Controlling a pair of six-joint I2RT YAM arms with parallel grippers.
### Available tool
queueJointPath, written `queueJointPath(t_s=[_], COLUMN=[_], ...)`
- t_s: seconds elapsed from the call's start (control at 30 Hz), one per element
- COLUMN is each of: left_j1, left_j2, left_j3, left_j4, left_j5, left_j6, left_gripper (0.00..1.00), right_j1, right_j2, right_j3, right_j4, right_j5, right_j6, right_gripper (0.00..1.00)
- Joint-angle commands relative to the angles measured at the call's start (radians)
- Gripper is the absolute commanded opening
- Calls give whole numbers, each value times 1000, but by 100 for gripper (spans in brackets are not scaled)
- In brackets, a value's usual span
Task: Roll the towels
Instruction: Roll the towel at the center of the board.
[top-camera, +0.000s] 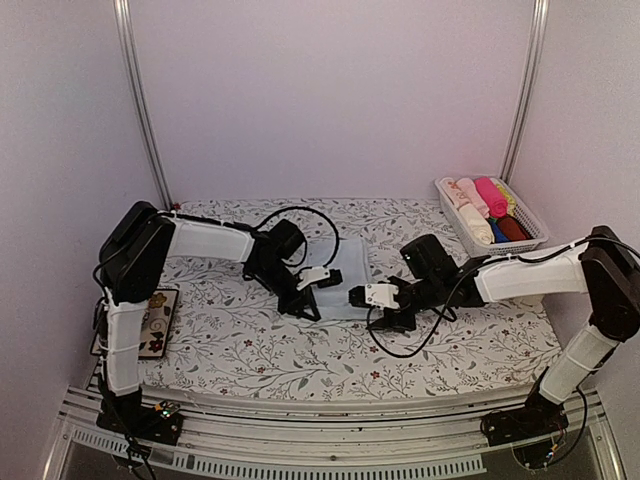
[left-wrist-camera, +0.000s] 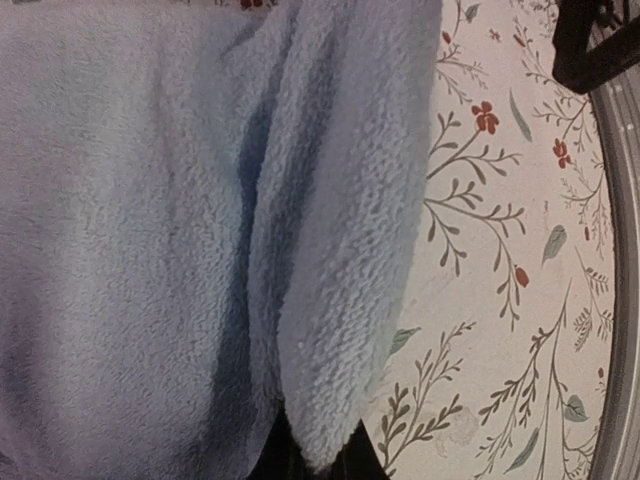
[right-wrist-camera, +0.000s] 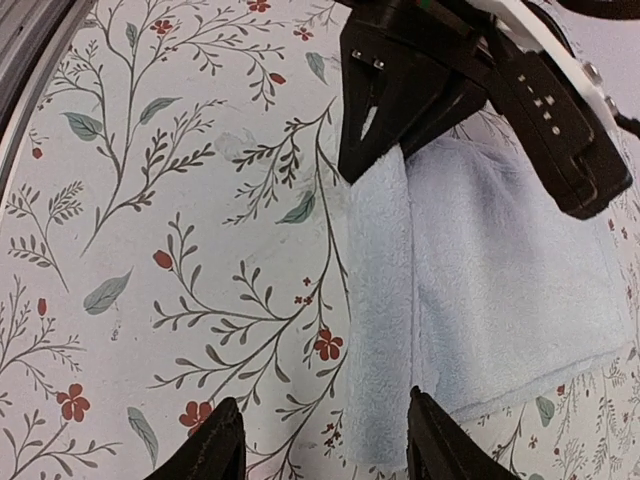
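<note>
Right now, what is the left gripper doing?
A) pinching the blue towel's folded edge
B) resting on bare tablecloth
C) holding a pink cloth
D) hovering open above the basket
A: the left gripper is shut on the turned-over edge of the blue towel.

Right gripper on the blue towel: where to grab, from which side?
Grip the towel at the free right end of its folded near edge, opposite the left gripper. Come low from the right: the doubled fold lines up inside the open right gripper.
</note>
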Motion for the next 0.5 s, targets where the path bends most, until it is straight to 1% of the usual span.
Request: queueJointPath(t_s=[0.0,0.2,0.3,0.47], left_j1=[8,23,30,35], left_j2=[84,130,140,150], left_j3=[55,109,121,127], left_j4=[-166,-225,-237,-246], left_j5=[63,87,105,115], left_j6=[-29,-41,-42,-39], left_gripper=[0,0,0,0], right_j1=[52,86,89,90], right_j2=[8,61,102,146], right_j3=[-19,-1,21,25], right_j4=[101,145,139,172], right_j5=[66,82,95,160], right_j6=[-97,-126,-134,-132], right_gripper=[56,55,55,53])
